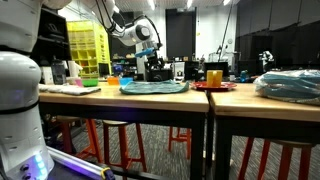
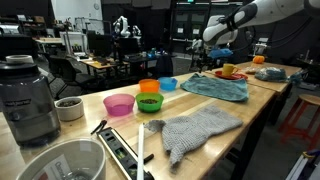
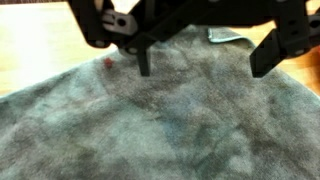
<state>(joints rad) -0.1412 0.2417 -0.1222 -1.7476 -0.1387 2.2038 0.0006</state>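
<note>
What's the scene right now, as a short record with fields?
gripper: gripper open, jaws wide, nothing between them
under it: blue-grey towel, spread on the wooden table
contact: none, the fingertips are above the cloth
beside the towel: red plate carrying a yellow cup
also on the table: grey towel, rumpled, apart from the gripper

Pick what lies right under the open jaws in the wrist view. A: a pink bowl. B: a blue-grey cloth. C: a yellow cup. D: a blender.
B: in the wrist view the gripper hangs with its jaws apart over the blue-grey cloth, which fills most of the picture.
</note>
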